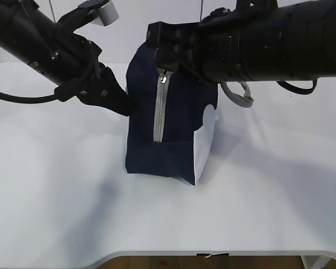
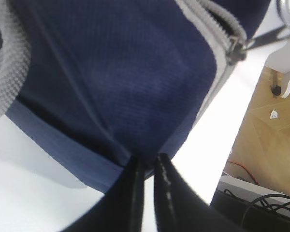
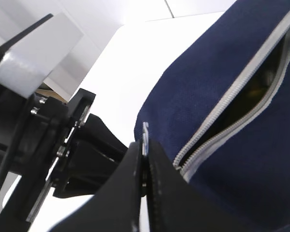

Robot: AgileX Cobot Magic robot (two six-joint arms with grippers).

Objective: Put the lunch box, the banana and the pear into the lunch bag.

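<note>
Your lunch bag (image 1: pixel 173 140) stands upright in the middle of the white tabletop (image 1: pixel 61 213). It is dark blue with a white side panel (image 1: pixel 206 147) on the right. A grey zipper (image 1: pixel 158 109) runs down the front face, and its metal slider (image 1: pixel 164 78) sits near the top of the bag.

Your left gripper (image 2: pixel 147 162) reaches in from the left and meets the bag's left side near the top. In the left wrist view its jaws stand very close together, and a small fold of the blue cloth sits between the tips. So your left jaws are pinching the bag's fabric.

Your right gripper (image 3: pixel 145 145) comes in from the right, over the top of the bag. In the right wrist view its jaws are pressed almost fully together on a thin little piece at the bag's top edge. It looks like the zipper's pull, but you cannot be sure from these pictures. In that same view the zipper is partly open, and the gap looks dark inside.

A grey webbing handle (image 1: pixel 239 94) hangs out behind the bag on the right, under your right arm.

You cannot see the lunch box, the banana or the pear in any view.
</note>
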